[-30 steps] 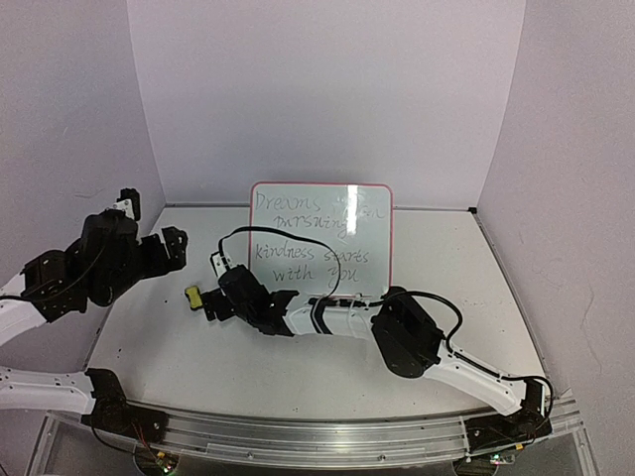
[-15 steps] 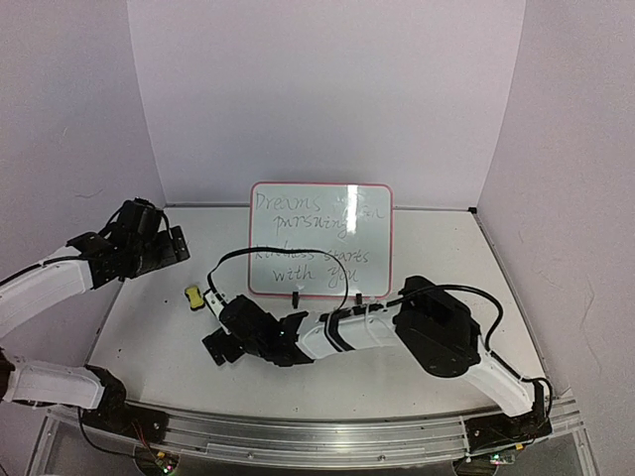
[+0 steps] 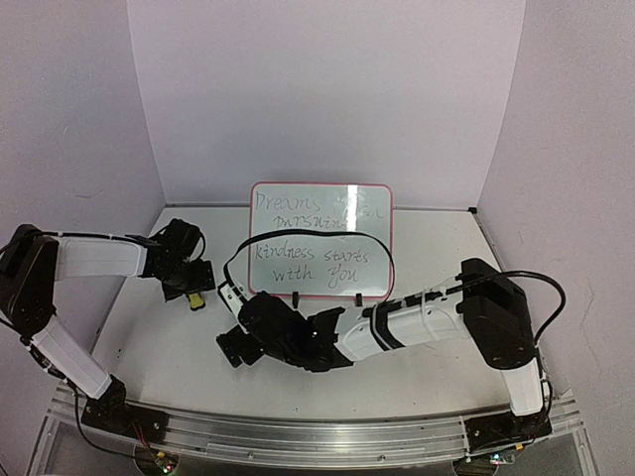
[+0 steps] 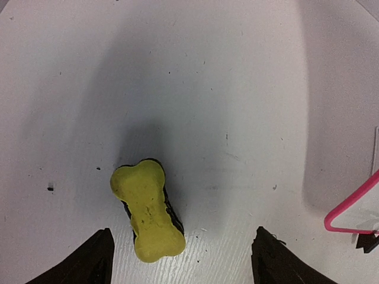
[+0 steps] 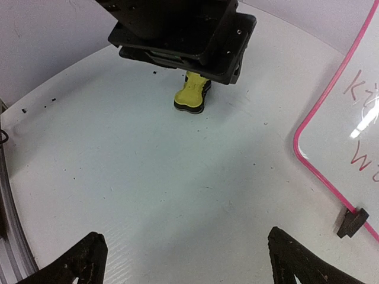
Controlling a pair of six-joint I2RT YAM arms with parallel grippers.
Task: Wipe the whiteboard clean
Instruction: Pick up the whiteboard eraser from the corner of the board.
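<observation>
The whiteboard (image 3: 319, 241) stands upright at the back middle of the table, with a pink-red frame and dark handwriting across it. Its corner shows in the left wrist view (image 4: 354, 208) and its edge in the right wrist view (image 5: 349, 112). A small yellow-and-black block (image 3: 195, 297) lies on the table left of the board. My left gripper (image 3: 189, 282) hovers right over the block (image 4: 148, 210), open, with the block near its left finger. My right gripper (image 3: 234, 347) is open and empty, low over the table in front of the board's left end, facing the block (image 5: 192, 94).
Purple walls close the table in at the back and both sides. A metal rail (image 3: 317, 441) runs along the near edge. The left gripper's black body (image 5: 183, 29) hangs at the top of the right wrist view. A black board foot (image 5: 353, 222) stands on the table.
My left arm swung right and down from the left wall to sit over the yellow block. My right gripper drew back from the block toward the near edge.
</observation>
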